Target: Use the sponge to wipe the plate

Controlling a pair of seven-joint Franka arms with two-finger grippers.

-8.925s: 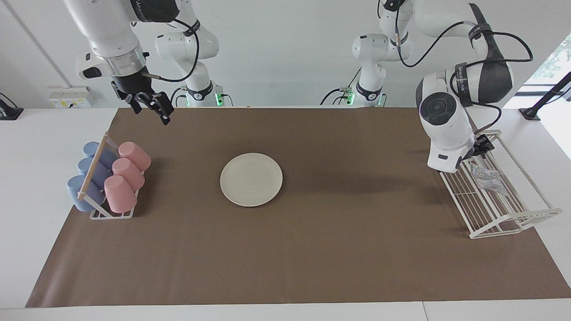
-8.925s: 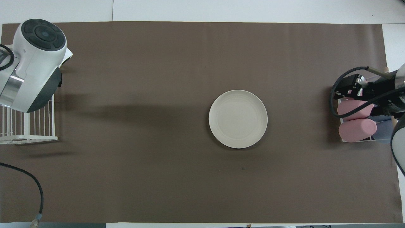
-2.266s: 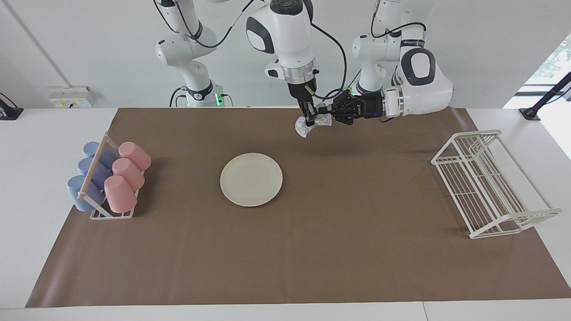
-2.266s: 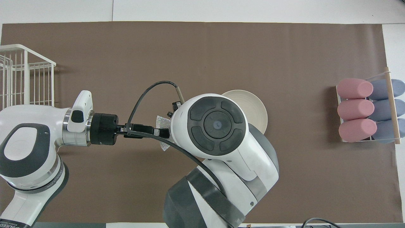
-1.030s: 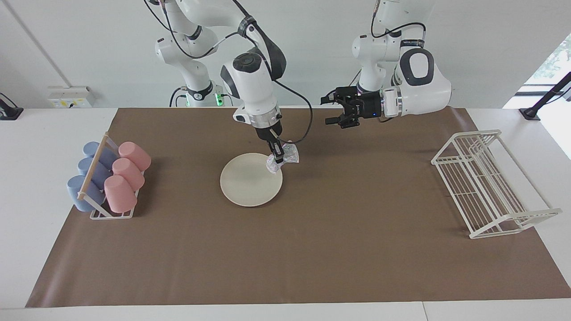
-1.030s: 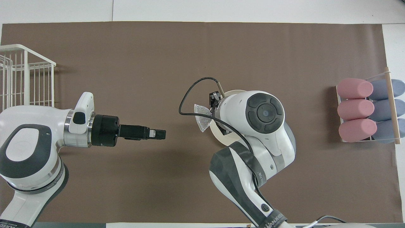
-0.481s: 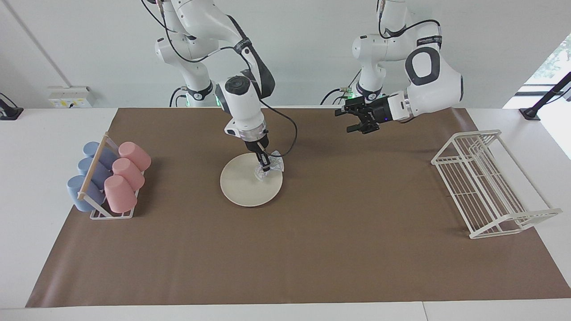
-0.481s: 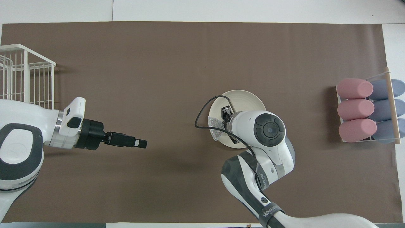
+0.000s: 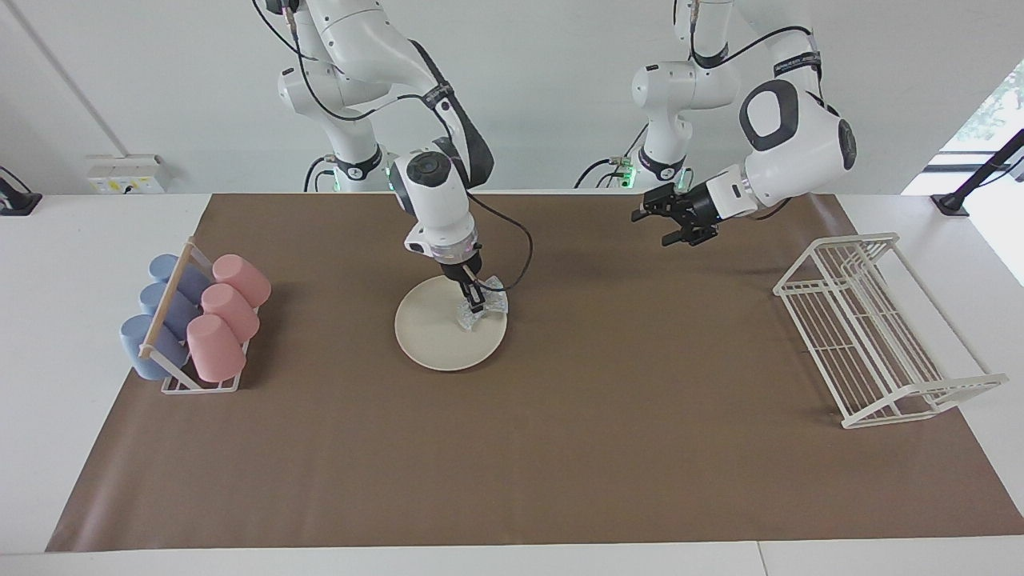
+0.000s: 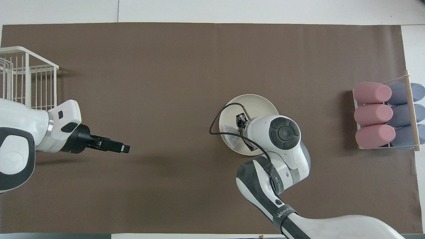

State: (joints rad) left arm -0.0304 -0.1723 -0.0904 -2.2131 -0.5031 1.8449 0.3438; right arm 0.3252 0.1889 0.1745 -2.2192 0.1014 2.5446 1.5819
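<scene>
Sponge (image 9: 481,307) lowered onto one plate (image 9: 436,340) — right gripper (image 9: 475,302) pinching it; left gripper (image 9: 670,218) spread.

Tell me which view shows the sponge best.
The facing view. There the sponge shows whole, pinched by the right gripper and pressed on the plate. In the overhead view the right arm's wrist hides part of it, leaving a silvery piece in sight over the plate.
</scene>
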